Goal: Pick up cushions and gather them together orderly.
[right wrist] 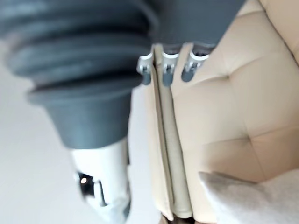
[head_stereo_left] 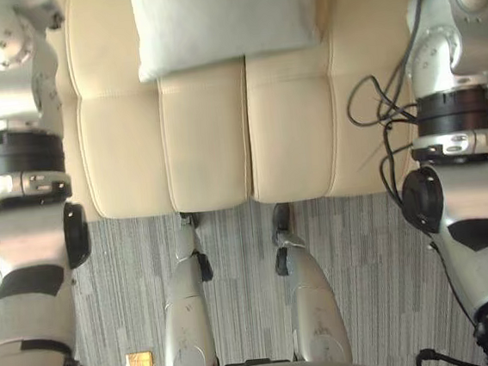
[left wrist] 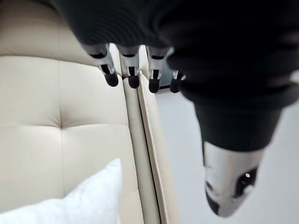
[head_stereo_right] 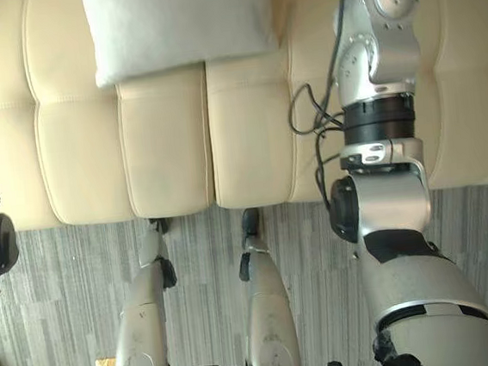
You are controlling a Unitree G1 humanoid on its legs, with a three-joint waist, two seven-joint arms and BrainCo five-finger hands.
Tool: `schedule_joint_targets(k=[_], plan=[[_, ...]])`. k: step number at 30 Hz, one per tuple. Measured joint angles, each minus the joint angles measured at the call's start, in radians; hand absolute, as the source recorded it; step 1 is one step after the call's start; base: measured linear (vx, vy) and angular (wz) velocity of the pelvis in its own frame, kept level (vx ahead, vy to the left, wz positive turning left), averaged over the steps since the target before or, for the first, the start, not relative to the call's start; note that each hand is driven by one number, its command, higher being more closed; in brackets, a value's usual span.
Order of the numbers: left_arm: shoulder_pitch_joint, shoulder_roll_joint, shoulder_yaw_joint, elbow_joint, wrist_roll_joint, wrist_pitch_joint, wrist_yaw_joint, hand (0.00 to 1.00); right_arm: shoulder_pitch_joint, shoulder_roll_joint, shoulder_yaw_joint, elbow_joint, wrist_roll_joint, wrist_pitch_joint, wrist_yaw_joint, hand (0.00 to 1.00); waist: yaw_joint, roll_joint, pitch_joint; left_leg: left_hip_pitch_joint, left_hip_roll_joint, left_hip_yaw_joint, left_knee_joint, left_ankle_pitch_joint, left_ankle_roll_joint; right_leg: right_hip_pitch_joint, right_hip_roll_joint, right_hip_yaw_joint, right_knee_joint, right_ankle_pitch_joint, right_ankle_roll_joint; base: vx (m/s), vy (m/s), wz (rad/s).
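A: Where's your cushion (head_stereo_left: 224, 20) lying?
B: It's lying mid-sofa (head_stereo_left: 206, 143), at the back of the seat, apart from both hands.
A: Fingers?
B: Your left hand (left wrist: 228, 179) is hanging by the sofa back, fingers (left wrist: 108, 70) relaxed and apart, gripping nothing. Your right hand (right wrist: 100, 172) is doing likewise.

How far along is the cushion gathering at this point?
Done: nothing looks gathered yet. One pale cushion lies toward the back of the cream sofa, roughly midway between the two arms. In hand: nothing. The left hand and the right hand are open over the sofa, holding nothing. Left: essentially the whole job, starting with a grasp on this cushion.
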Motion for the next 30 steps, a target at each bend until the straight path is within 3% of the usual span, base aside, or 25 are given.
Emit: schedule_joint_targets(k=[3, 5, 7, 10, 11, 14, 20, 25, 30], plan=[[0.253, 0.014, 0.043, -0.148, -0.006, -0.012, -0.025, 0.00, 0.286, 0.013, -0.054, -0.154, 0.001, -0.016, 0.031, 0.00, 0.008, -0.001, -0.018, 0.045, -0.012, 0.010, 0.000, -0.015, -0.003, 0.045, -0.012, 0.001, -0.004, -0.024, 0.006, 0.08, -0.114, 0.07], [0.396, -0.018, 0.057, -0.201, -0.003, -0.017, -0.039, 0.00, 0.450, 0.075, -0.104, -0.201, -0.007, -0.016, 0.057, 0.00, 0.007, -0.001, -0.018, 0.094, -0.014, 0.014, 0.001, -0.012, -0.002, 0.102, -0.014, -0.001, -0.019, -0.028, 0.007, 0.14, -0.114, 0.08], [0.670, -0.114, 0.045, -0.281, 0.007, -0.018, -0.078, 0.00, 0.737, 0.201, -0.139, -0.251, -0.045, -0.014, 0.100, 0.00, 0.002, -0.002, -0.092, 0.140, -0.021, 0.020, 0.000, -0.045, -0.012, 0.164, -0.018, -0.006, -0.042, -0.062, 0.010, 0.18, -0.131, 0.13], [0.949, -0.254, 0.014, -0.296, 0.031, -0.021, -0.140, 0.00, 1.000, 0.348, -0.146, -0.258, -0.137, -0.008, 0.176, 0.00, 0.009, -0.002, -0.150, 0.210, -0.017, 0.021, 0.000, -0.069, -0.030, 0.240, -0.009, -0.003, -0.076, -0.070, 0.007, 0.17, -0.114, -0.09], [0.969, -0.269, 0.011, -0.290, 0.036, -0.021, -0.147, 0.00, 1.020, 0.359, -0.145, -0.256, -0.142, -0.008, 0.182, 0.00, 0.009, -0.002, -0.158, 0.214, -0.016, 0.021, 0.000, -0.071, -0.030, 0.245, -0.008, -0.003, -0.079, -0.070, 0.006, 0.14, -0.098, -0.09], [1.143, -0.439, -0.004, -0.171, 0.044, -0.014, -0.203, 0.00, 1.206, 0.452, -0.137, -0.165, -0.291, -0.003, 0.243, 0.00, 0.010, -0.002, -0.223, 0.293, -0.012, 0.021, 0.000, -0.091, -0.039, 0.347, 0.000, -0.009, -0.126, -0.071, 0.006, 0.11, -0.065, 0.00], [1.258, -0.578, 0.096, 0.187, 0.085, 0.015, -0.211, 0.00, 1.270, 0.538, -0.076, 0.235, -0.438, 0.035, 0.289, 0.00, 0.026, 0.005, -0.345, 0.415, 0.001, 0.025, -0.007, -0.133, -0.046, 0.490, 0.014, -0.026, -0.188, -0.080, -0.013, -0.01, -0.021, 0.00], [1.268, -0.611, 0.149, 0.357, 0.156, 0.035, -0.209, 0.00, 1.246, 0.549, -0.100, 0.443, -0.453, 0.056, 0.293, 0.00, 0.031, 0.016, -0.378, 0.442, 0.001, 0.023, -0.007, -0.135, -0.045, 0.541, 0.021, -0.021, -0.238, -0.077, -0.017, -0.05, 0.016, 0.00], [1.269, -0.595, 0.201, 0.415, 0.183, 0.044, -0.209, 0.00, 1.217, 0.534, -0.149, 0.558, -0.452, 0.062, 0.293, 0.00, 0.018, 0.004, -0.386, 0.459, -0.023, 0.018, -0.007, -0.141, -0.036, 0.573, 0.016, 0.020, -0.278, -0.073, -0.023, 0.00, 0.030, -0.01]])
